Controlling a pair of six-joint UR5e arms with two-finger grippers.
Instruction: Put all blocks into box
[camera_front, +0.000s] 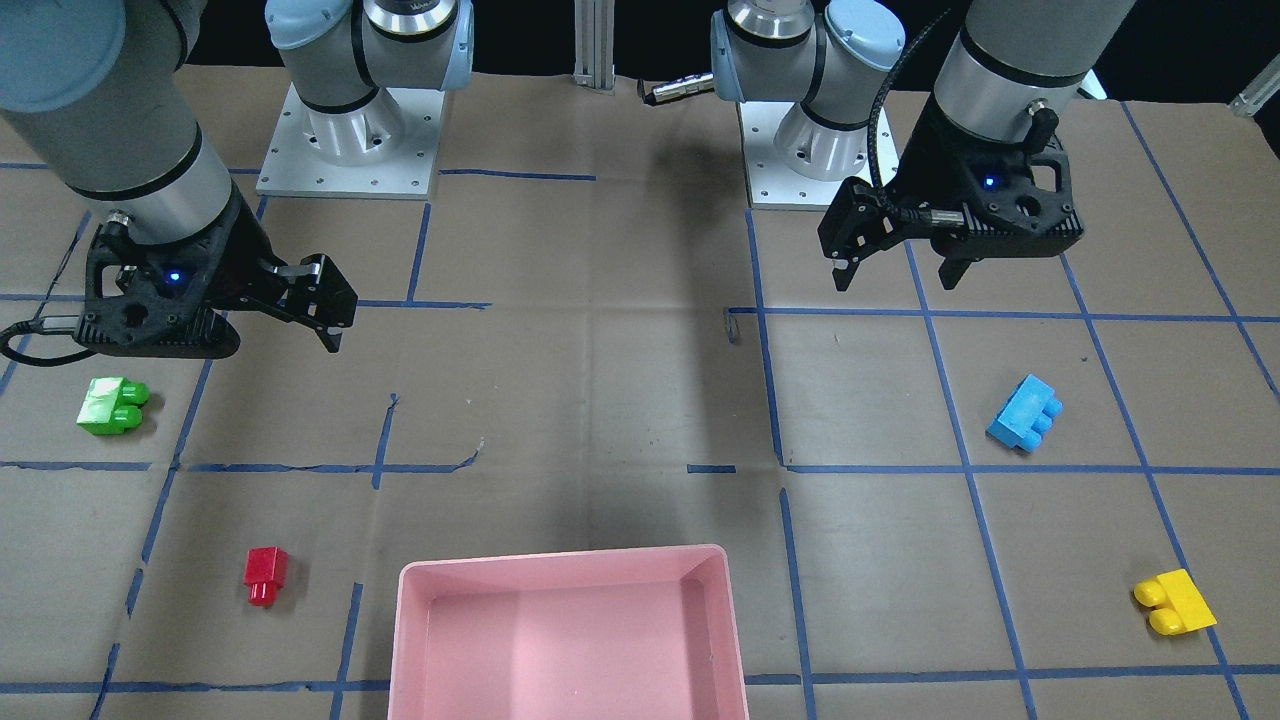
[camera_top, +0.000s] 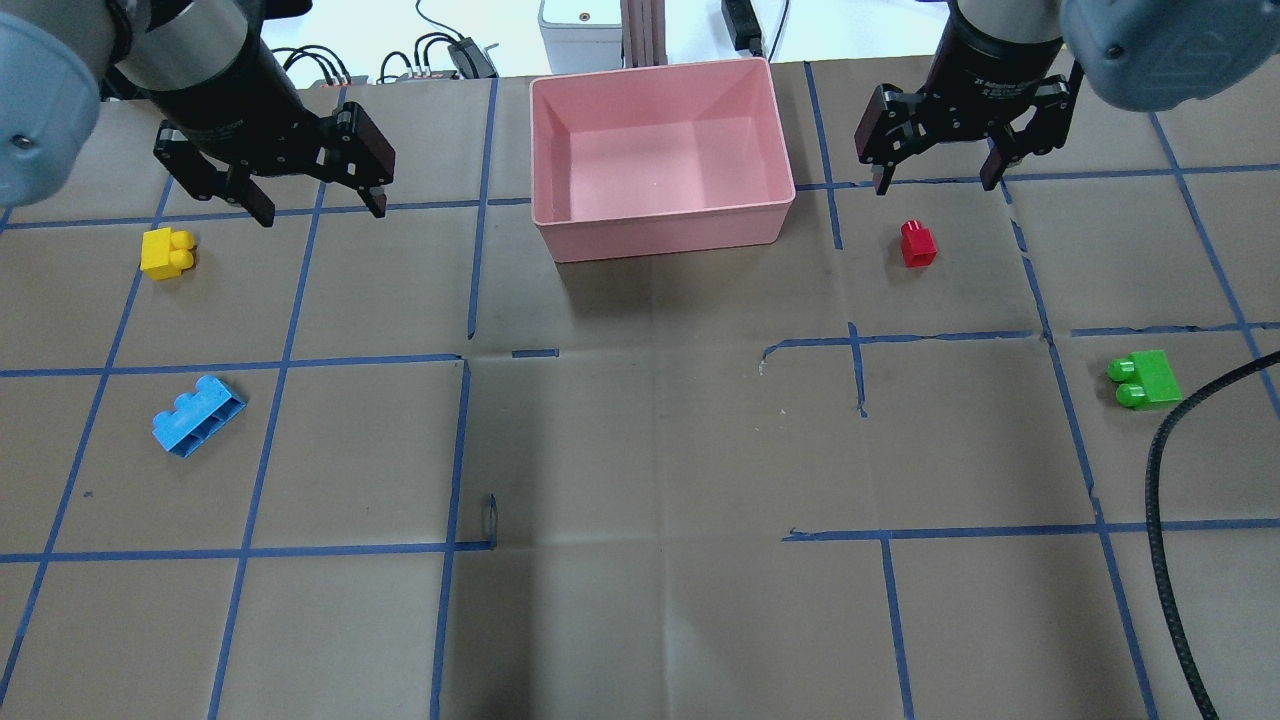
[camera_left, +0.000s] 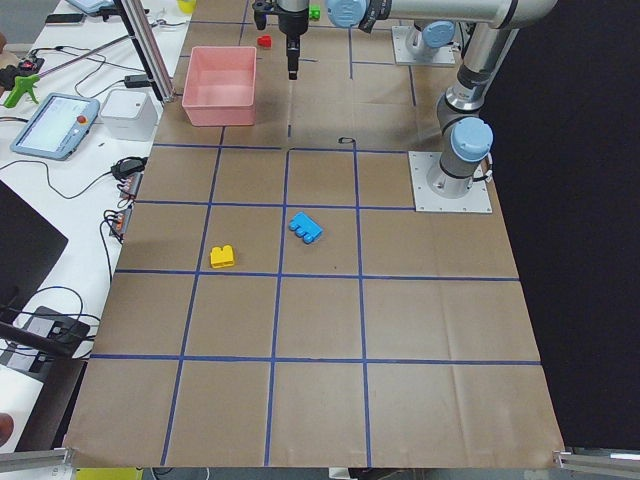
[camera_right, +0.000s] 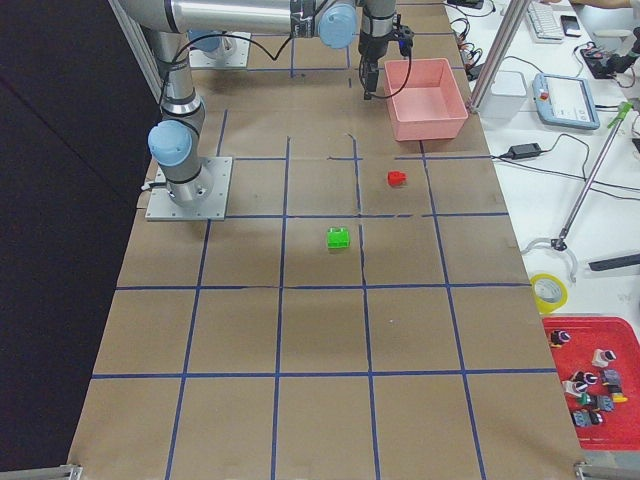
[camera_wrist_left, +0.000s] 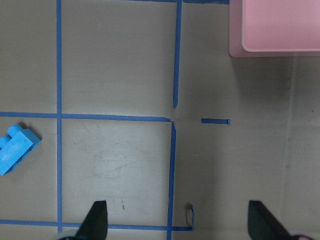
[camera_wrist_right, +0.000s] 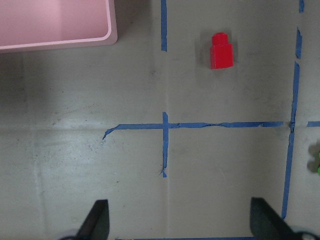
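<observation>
The brown paper-covered table (camera_top: 640, 450) bears a shallow pink plastic tray (camera_top: 660, 240) at its far middle. The left gripper (camera_top: 322, 205) and right gripper (camera_top: 935, 182) hover either side of it, jaws spread wide, holding nothing. All four bricks lie outside the tray: the long light-blue studded plastic brick (camera_top: 198, 415) and yellow brick (camera_top: 167, 252) on the left, the green brick (camera_top: 1145, 380) and small red brick (camera_top: 917, 243) on the right.

Brown paper table (camera_top: 640, 450) gridded with blue tape (camera_top: 250, 551); black backdrop (camera_left: 580, 250) on one side, white bench (camera_left: 70, 200) with a tablet (camera_left: 55, 125) opposite.
</observation>
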